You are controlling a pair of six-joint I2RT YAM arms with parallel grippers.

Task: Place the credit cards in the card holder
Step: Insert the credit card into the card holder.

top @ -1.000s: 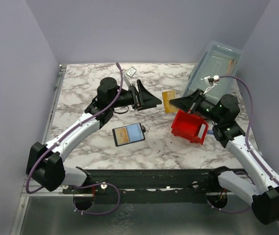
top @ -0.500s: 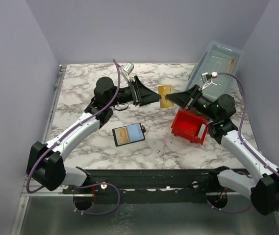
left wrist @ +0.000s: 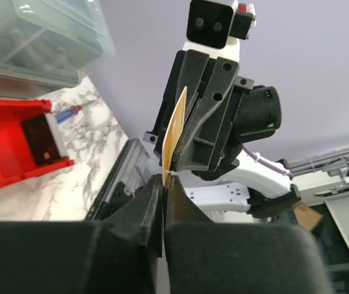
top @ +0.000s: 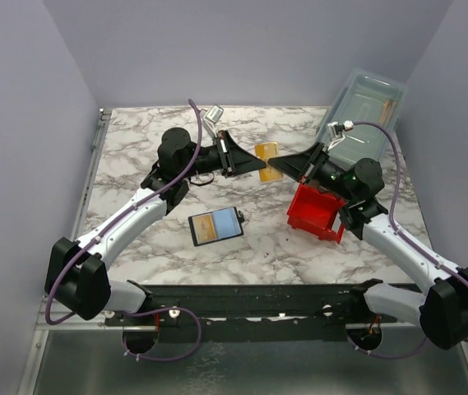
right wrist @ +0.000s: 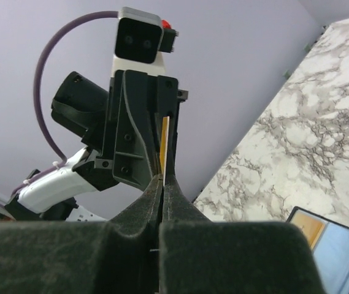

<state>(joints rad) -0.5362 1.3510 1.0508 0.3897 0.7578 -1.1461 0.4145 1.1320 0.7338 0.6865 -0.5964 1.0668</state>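
One orange credit card (top: 267, 153) hangs edge-on in the air above the back middle of the table, pinched from both sides. My left gripper (top: 259, 163) is shut on its left edge, and my right gripper (top: 280, 165) is shut on its right edge. In the left wrist view the card (left wrist: 175, 131) rises from the closed jaws (left wrist: 164, 178). The right wrist view shows the same card (right wrist: 163, 142) at my right gripper (right wrist: 162, 178). The card holder (top: 216, 225) lies open on the table in front, black with a blue-grey panel and an orange card in one half.
A red bin (top: 317, 210) stands under my right arm, right of the card holder. A clear lidded box (top: 365, 107) leans at the back right corner. Marble tabletop (top: 135, 140) stretches to the left behind my left arm.
The right arm carried the card left and up to the left gripper. The left gripper, open before, has shut on the card's other edge.
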